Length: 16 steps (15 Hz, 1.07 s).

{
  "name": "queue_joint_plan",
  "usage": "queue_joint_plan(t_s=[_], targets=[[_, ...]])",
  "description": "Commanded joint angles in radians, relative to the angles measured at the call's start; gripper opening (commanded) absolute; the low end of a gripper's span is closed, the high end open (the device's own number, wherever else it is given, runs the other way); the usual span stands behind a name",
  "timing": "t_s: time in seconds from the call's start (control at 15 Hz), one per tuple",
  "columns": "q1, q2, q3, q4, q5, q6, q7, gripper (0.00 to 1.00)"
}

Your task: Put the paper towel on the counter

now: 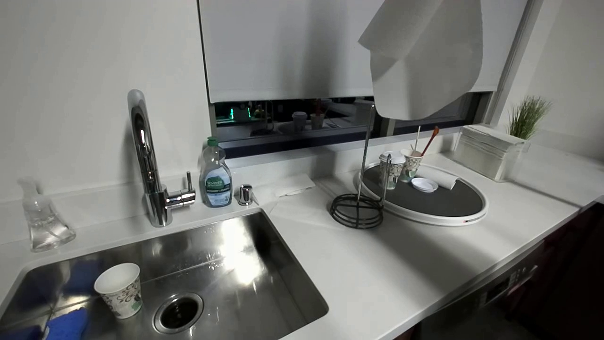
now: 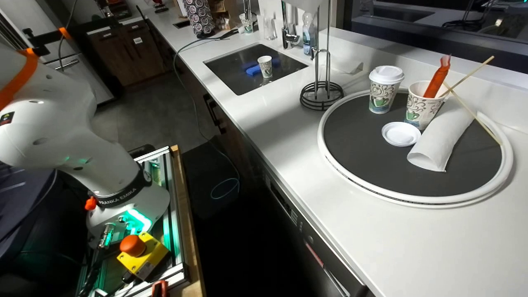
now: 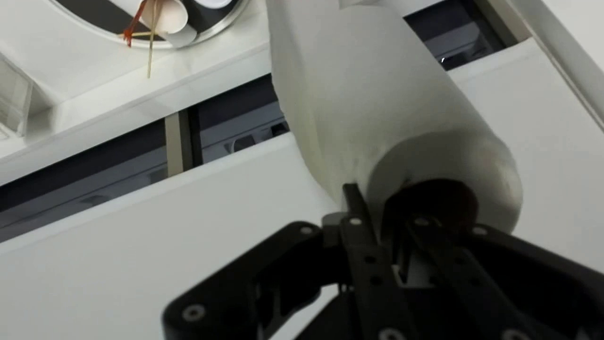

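Observation:
The paper towel point(image 3: 373, 89), a white roll with a loose sheet, is up in the air in the grasp of my gripper point(image 3: 377, 210). In the wrist view, the jaws are shut on the roll's end wall, one finger point(image 3: 356, 208) outside it and the other in the dark core, its tip hidden. An exterior view shows the paper towel point(image 1: 424, 61) hanging tilted above the white counter point(image 1: 358, 269), cut off by the top edge. Only a bit of the paper towel point(image 2: 309, 3) shows at the top of an exterior view. Both exterior views leave the gripper out.
A wire holder with upright rods point(image 1: 357, 212) stands on the counter beside a round tray point(image 2: 363, 177) bearing cups, lids and a small paper roll point(image 2: 443, 138). The sink point(image 1: 226, 283), faucet point(image 1: 151, 160) and soap bottle point(image 1: 217, 177) are nearby. A napkin box point(image 1: 490, 151) stands farther along.

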Motion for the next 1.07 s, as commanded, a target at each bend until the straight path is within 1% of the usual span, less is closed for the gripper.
queue_joint_plan(t_s=[0.0, 0.07, 0.33, 0.6, 1.0], targets=[[-0.026, 0.049, -0.001, 0.071, -0.030, -0.037, 0.006, 0.03], [-0.031, 0.064, 0.001, 0.073, -0.037, -0.045, 0.010, 0.03], [-0.017, 0.127, -0.008, 0.075, -0.015, -0.140, 0.001, 0.03], [-0.014, 0.176, -0.025, 0.085, 0.004, -0.139, 0.013, 0.03], [-0.002, 0.203, -0.041, 0.090, 0.095, -0.121, 0.022, 0.03]])
